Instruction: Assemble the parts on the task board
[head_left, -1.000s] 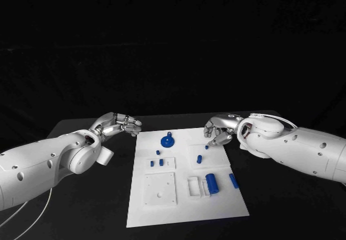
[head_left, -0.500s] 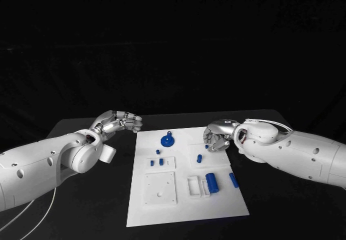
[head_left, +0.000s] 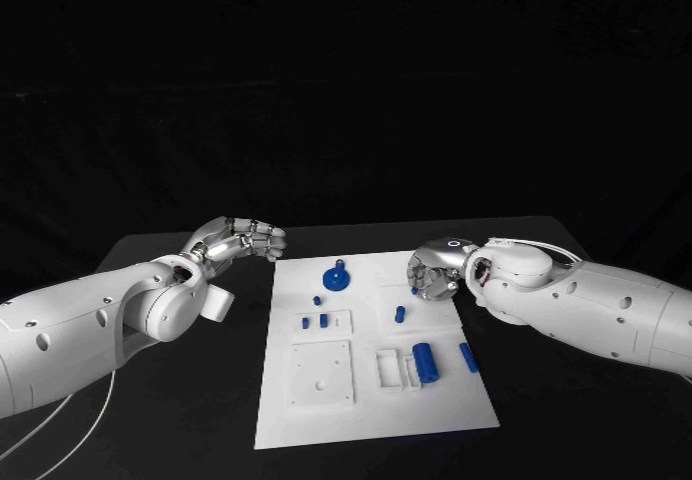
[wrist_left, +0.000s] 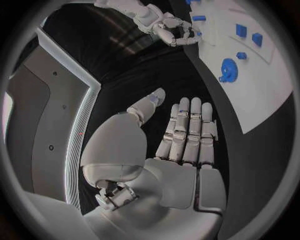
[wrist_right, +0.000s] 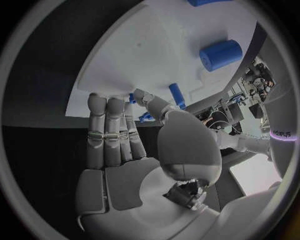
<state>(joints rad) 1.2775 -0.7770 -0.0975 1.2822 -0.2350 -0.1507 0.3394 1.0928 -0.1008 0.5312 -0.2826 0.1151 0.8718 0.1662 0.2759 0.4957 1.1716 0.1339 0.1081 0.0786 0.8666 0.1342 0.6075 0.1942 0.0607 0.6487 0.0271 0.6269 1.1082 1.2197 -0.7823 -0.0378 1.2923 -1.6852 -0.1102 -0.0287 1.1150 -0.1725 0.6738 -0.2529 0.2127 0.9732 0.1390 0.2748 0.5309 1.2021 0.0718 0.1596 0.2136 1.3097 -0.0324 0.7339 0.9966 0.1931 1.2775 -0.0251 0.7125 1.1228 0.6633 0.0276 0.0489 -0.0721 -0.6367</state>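
Head view: the task board (head_left: 368, 400) is lying in the middle of the black table (head_left: 562, 400), carrying blue parts: a gear-like wheel (head_left: 335, 279) near its far edge, a short peg (head_left: 400, 314) just in front of the right hand, a thick cylinder (head_left: 424, 361) and a slim bar (head_left: 467, 357) nearer the robot. The right hand (head_left: 437, 275) is hovering over the board's far right corner, fingers curling downward, nothing visibly held. The left hand (head_left: 238, 242) is hanging off the board's far left corner, over bare table, fingers loosely bent, carrying nothing. Risk, as I judge it: the right hand is sitting close above the peg, and a low or off-line descent could be knocking it over or nudging the board. Left wrist view: the left hand's fingers (wrist_left: 187, 131) are lying straight and together, thumb apart, palm empty; the wheel (wrist_left: 229, 68) is showing on the board beyond. Right wrist view: the right hand's fingers (wrist_right: 112, 130) are extending side by side toward the board's edge, thumb angling across, and I can see no part in its grip; the cylinder (wrist_right: 220, 54) is lying well beyond the fingertips.
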